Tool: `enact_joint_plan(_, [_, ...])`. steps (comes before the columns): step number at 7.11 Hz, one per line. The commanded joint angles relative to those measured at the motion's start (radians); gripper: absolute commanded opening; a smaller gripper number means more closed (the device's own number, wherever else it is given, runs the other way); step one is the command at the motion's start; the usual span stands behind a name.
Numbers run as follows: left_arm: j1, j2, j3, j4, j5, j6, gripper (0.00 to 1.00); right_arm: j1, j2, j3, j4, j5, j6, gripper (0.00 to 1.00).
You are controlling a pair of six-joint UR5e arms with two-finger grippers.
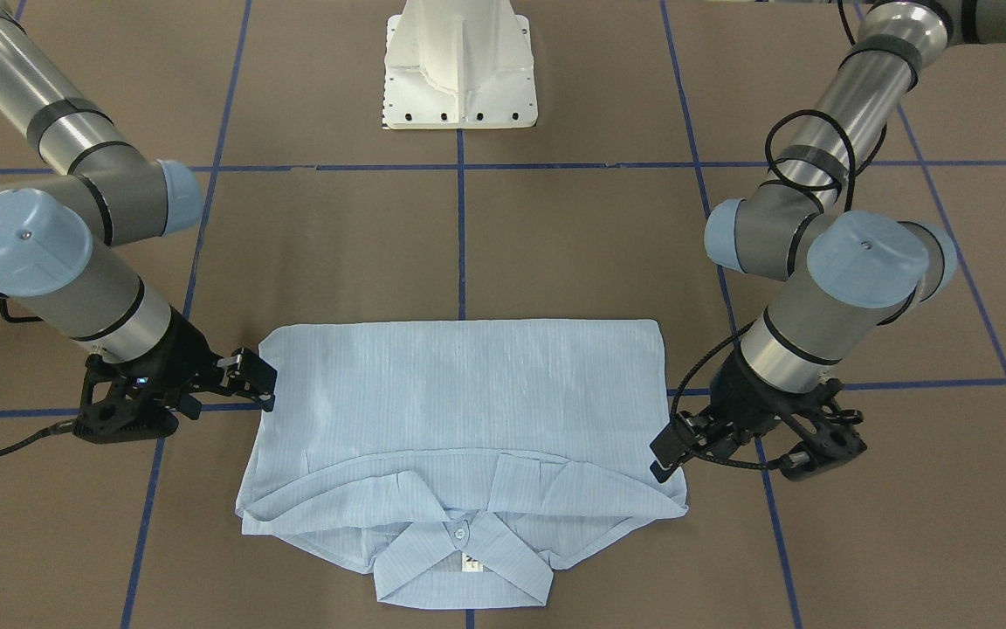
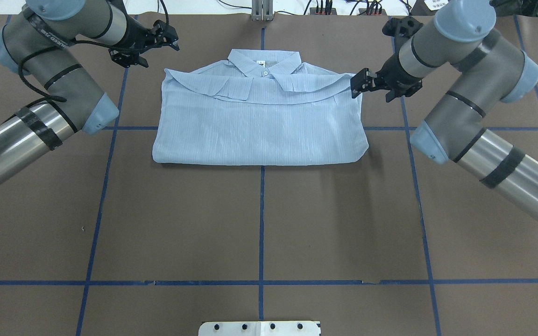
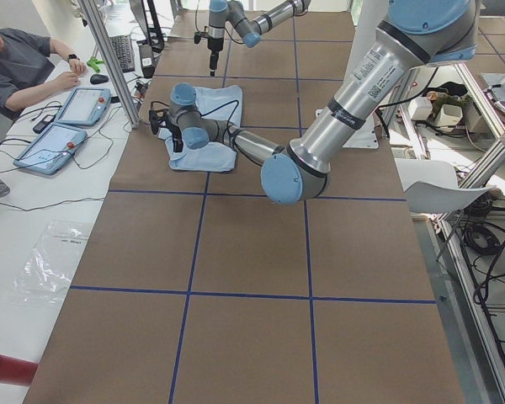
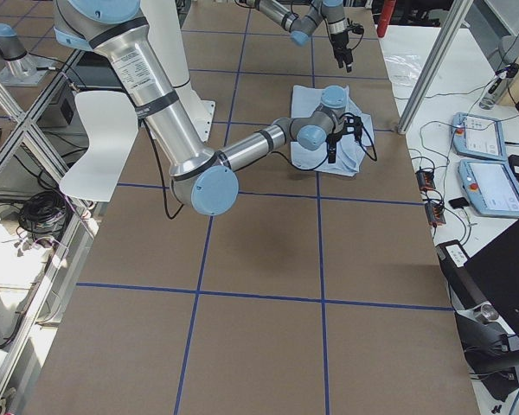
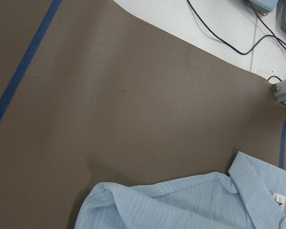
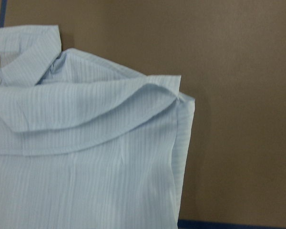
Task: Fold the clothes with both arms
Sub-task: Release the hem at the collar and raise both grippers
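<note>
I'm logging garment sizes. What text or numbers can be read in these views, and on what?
"3": on the white tag inside the collar of the shirt.
Lettering on the left arm: too blurred to read.
Sticker on the right arm: too small to read.

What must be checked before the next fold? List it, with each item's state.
1. Light-blue shirt lies as a flat folded rectangle on the table: ok.
2. Collar shows past the folded-over flap, buttoned: ok.
3. Left gripper is open, holds nothing and is off the shirt's corner: ok.
4. Right gripper is open and holds nothing, at the other collar-side corner: ok.
5. Flap corner lies smooth: not ok, it puckers up in the right wrist view.
6. Whether the right gripper touches the cloth: it does not.
</note>
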Motion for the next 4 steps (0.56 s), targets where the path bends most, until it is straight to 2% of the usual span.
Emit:
enact_joint_plan(1, [-0.001, 0.021, -0.031, 0.001, 0.002, -0.019, 1.0, -0.1, -0.06, 0.057, -0.002, -0.059, 0.01, 0.99])
enact_joint_plan(3, [-0.001, 0.027, -0.037, 0.001, 0.002, -0.02, 1.0, -0.141, -0.061, 0.034, -0.002, -0.086, 0.01, 0.94])
enact_joint_plan(4, [0.001, 0.034, -0.04, 0.001, 0.002, -0.02, 1.0, -0.145, -0.063, 0.031, -0.003, -0.084, 0.01, 0.83])
